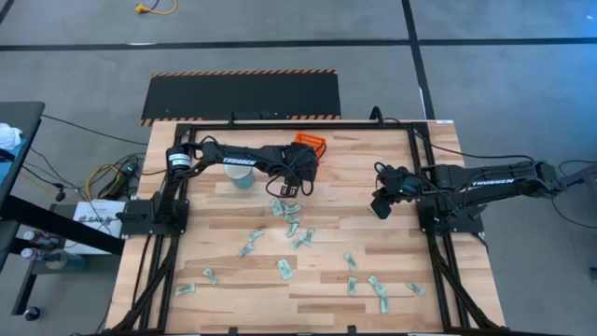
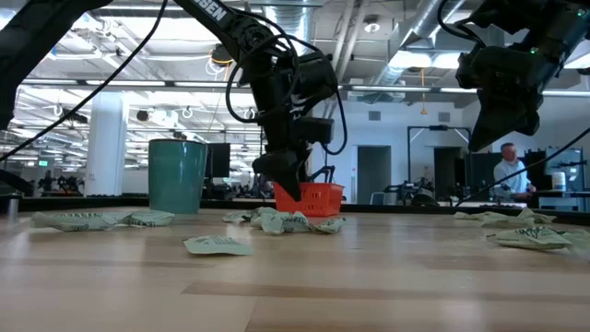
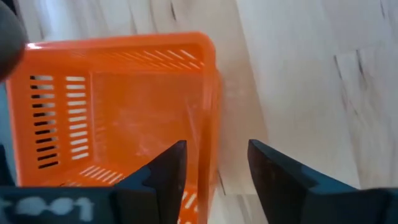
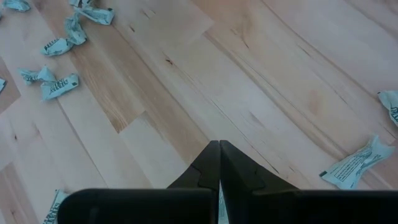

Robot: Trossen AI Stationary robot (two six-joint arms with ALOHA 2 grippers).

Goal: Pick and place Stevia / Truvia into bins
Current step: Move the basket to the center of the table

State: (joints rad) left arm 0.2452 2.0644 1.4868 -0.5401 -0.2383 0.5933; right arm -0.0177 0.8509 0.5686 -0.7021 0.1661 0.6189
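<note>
The left gripper is held over the orange bin at the table's far side, its jaws narrowly parted and empty. Sachets are scattered across the wood. The right gripper is raised, jaws pressed together.

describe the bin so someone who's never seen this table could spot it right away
Look to the far edge of the wooden table, where the left gripper reaches. Under it sits the bin, a small square basket with slotted walls. It is the only bright orange thing; the neighbouring mug is round and teal.
</note>
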